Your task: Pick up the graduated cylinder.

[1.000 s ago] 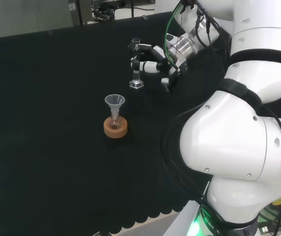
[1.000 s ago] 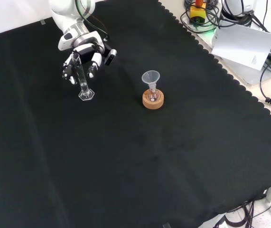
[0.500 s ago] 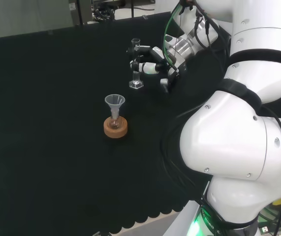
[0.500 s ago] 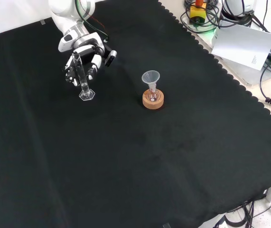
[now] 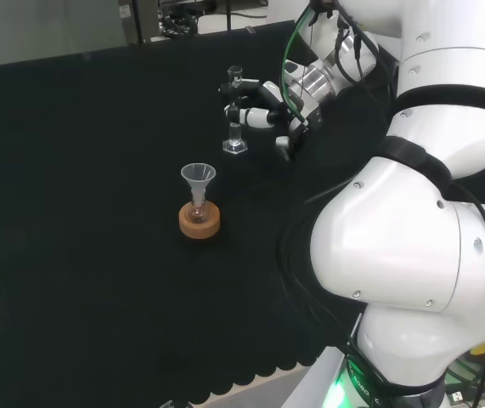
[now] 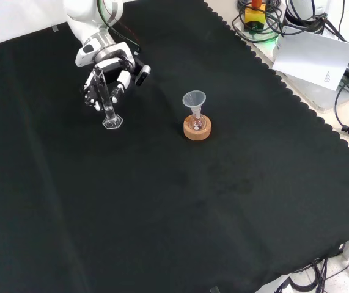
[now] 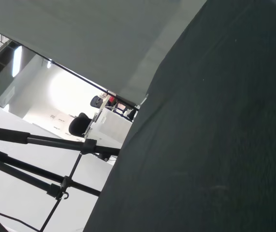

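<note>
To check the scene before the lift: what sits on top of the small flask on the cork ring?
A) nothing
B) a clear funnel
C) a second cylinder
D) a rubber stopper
B: a clear funnel stands in the neck of the flask on its cork ring, apart from the graduated cylinder.

We see a matt black cloth (image 6: 180,201) with a fine weave and a scalloped edge at the front view's right. The graduated cylinder (image 6: 107,101) and funnel (image 6: 194,99) are clear, glossy glass or plastic. The stand (image 6: 197,130) is rough tan cork. The hand (image 6: 110,67) and arm links (image 5: 412,246) are smooth, glossy white plastic with black parts.
</note>
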Controlling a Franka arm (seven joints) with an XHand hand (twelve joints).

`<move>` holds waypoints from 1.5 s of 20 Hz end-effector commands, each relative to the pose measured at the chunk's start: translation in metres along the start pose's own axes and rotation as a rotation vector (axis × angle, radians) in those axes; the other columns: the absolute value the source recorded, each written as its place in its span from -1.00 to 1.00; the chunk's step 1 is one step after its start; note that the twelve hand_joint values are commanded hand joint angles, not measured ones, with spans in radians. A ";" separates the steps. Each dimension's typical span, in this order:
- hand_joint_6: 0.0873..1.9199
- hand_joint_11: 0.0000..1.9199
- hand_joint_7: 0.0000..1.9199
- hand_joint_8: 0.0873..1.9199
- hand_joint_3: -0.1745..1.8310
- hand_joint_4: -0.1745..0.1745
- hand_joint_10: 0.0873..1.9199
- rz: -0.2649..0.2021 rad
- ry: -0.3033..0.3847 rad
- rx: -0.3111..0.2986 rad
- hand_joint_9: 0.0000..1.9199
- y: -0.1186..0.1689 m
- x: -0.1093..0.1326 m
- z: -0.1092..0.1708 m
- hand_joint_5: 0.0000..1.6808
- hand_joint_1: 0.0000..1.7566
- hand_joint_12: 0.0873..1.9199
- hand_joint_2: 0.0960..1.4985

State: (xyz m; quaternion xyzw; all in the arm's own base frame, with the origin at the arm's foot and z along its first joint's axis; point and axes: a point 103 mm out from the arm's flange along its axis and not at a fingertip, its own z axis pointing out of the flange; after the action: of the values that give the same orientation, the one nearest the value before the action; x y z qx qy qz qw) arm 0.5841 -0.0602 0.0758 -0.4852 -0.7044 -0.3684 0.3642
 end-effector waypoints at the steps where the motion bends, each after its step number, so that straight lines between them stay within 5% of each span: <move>1: -0.48 -0.01 -0.27 -0.39 -1.00 -0.06 -0.77 0.022 -0.065 -0.030 0.09 0.002 0.005 -0.001 0.01 0.35 -0.05 0.59; 3: -0.05 0.05 -0.18 -0.37 -0.90 -0.67 -0.77 0.038 -0.128 -0.028 0.14 0.002 0.008 -0.003 0.02 0.31 -0.09 0.57; 6: 0.14 0.13 -0.01 -0.42 -0.84 -0.97 -0.80 0.054 -0.249 0.013 0.24 0.003 0.014 -0.008 0.04 0.30 -0.16 0.54; 8: 0.12 0.18 -0.01 -0.10 -0.83 -1.00 -0.83 0.058 -0.311 0.035 0.31 0.004 0.019 -0.012 0.07 0.38 -0.20 0.51; 10: 0.09 0.21 -0.01 0.03 -0.83 -1.00 -0.87 0.057 -0.361 0.056 0.36 0.004 0.023 -0.017 0.10 0.41 -0.21 0.49; 20: 0.05 0.23 0.02 0.03 -0.83 -1.00 -0.91 0.076 -0.497 0.102 0.41 -0.015 0.060 -0.047 0.14 0.43 -0.23 0.47; 30: 0.04 0.24 0.03 0.02 -0.83 -1.00 -0.92 0.131 -0.602 0.169 0.42 -0.070 0.105 -0.062 0.14 0.43 -0.24 0.46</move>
State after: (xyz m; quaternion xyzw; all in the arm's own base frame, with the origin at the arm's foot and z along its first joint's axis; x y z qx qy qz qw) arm 0.5374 -0.0806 0.1672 -0.5713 -0.7738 -0.1704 0.2138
